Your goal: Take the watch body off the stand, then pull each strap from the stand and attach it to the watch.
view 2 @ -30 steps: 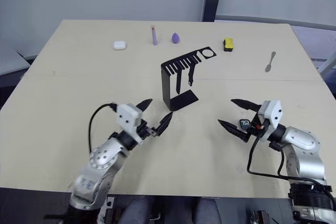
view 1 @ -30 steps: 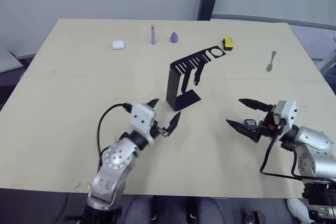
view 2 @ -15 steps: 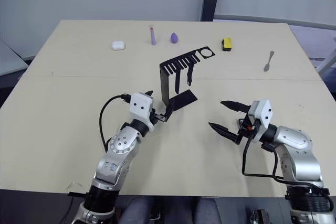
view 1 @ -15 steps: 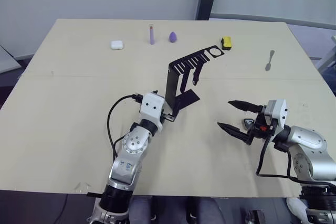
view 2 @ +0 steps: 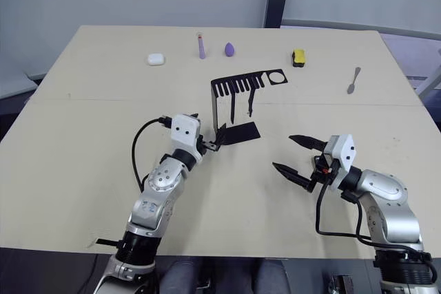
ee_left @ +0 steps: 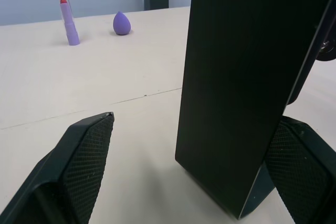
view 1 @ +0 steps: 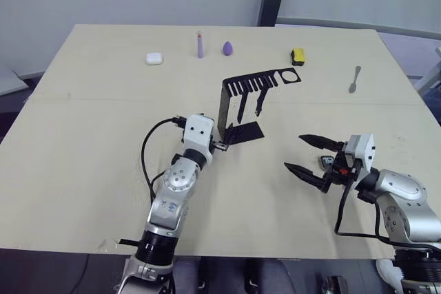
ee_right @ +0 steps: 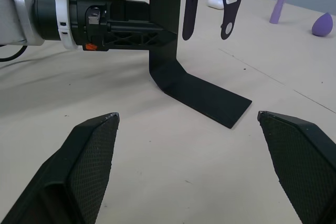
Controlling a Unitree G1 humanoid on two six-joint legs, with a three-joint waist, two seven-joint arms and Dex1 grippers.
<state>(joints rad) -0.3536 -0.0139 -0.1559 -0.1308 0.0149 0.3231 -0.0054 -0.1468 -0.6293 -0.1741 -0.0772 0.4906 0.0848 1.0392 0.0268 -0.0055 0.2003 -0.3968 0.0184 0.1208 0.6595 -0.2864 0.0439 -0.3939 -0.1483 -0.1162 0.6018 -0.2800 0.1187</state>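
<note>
Stand (view 1: 232, 108) has rotated since prior frame; left gripper (view 2: 215, 144) straddles its upright wall, fingers spread. Right gripper (view 1: 313, 158) empty, fingers apart, near watch body (view 1: 326, 162).

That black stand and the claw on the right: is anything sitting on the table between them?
No. In the right wrist view, bare table runs from the right gripper to the stand; the two straps hang from the stand.

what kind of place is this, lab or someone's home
Most likely a robotics lab or test room, not a home. A plain beige tabletop holds spaced-out props: a black bent sheet-metal stand, a white earbud case, a purple lipstick-like tube. Bare grey walls stand behind.
</note>
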